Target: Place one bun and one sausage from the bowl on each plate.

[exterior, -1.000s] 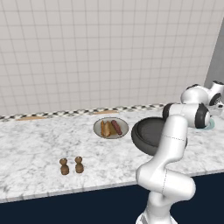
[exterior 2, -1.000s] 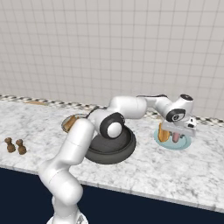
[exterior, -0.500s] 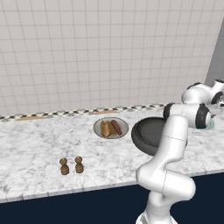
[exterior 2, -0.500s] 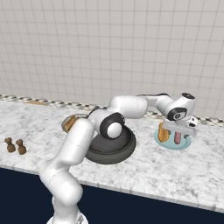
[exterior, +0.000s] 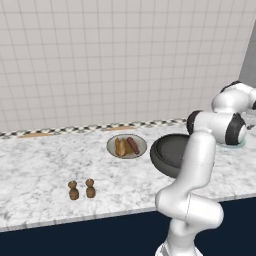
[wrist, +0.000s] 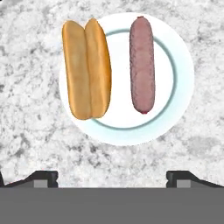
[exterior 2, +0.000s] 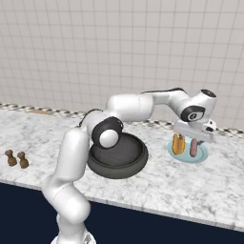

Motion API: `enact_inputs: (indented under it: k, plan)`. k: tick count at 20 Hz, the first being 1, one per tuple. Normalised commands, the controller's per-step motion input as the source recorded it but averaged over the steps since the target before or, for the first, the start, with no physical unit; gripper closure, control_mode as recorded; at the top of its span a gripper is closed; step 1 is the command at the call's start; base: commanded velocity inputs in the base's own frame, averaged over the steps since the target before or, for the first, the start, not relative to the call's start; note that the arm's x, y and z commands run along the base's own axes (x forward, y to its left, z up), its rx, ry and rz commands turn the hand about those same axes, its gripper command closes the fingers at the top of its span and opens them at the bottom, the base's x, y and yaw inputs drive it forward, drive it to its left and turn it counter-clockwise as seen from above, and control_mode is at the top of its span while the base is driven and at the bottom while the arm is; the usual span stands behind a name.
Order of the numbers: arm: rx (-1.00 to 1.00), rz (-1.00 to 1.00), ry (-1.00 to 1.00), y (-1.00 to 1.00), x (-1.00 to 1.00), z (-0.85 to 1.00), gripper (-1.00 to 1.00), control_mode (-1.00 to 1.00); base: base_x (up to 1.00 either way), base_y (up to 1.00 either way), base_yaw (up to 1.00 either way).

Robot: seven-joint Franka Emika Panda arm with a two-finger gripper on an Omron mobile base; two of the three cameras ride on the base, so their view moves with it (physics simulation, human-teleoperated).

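The pale teal plate point(wrist: 127, 133) lies on the marble directly under my gripper point(wrist: 113, 177), whose fingertips stand wide apart, open and holding nothing. On it a golden bun point(wrist: 86, 69) and a reddish-brown sausage point(wrist: 142, 64) lie side by side, apart. From the right base the gripper point(exterior 2: 192, 133) hovers just above that plate point(exterior 2: 202, 155), bun point(exterior 2: 177, 143) and sausage point(exterior 2: 193, 147). The beige plate point(exterior: 140, 151) holds another bun point(exterior: 120, 147) and sausage point(exterior: 133, 145). The dark bowl point(exterior 2: 116, 155) sits between the plates with nothing visible inside.
Two small brown shakers point(exterior: 81, 189) stand near the counter's front edge at the left. A tiled wall runs behind the counter. The arm reaches over the bowl point(exterior: 167, 155) toward the right end, partly covering the teal plate point(exterior: 235, 145).
The hand has lifted slightly above the teal plate. The bun and sausage lie still on it; nothing else has moved.
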Motion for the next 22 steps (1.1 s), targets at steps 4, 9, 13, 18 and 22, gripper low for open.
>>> enact_inputs:
  k: [4, 9, 13, 18, 22]
  plan:
    - [-0.03, 0.0, 0.01, 0.73, -0.63, 0.38, -1.0, -1.0, 0.0, 0.0, 0.0]
    - [-0.1, 0.01, 0.05, 0.88, -0.45, 0.28, -1.0, -1.0, 0.0, 0.0, 0.0]
    - [-0.1, 0.04, 0.01, 0.93, -0.58, 0.23, -1.0, -1.0, 0.0, 0.0, 0.0]
    - [-0.07, 0.07, 0.01, 0.7, -0.65, 0.27, -1.0, -1.0, 0.0, 0.0, 0.0]
    - [-0.09, 0.07, -0.04, 0.45, -0.45, 0.72, -1.0, -1.0, 0.0, 0.0, 0.0]
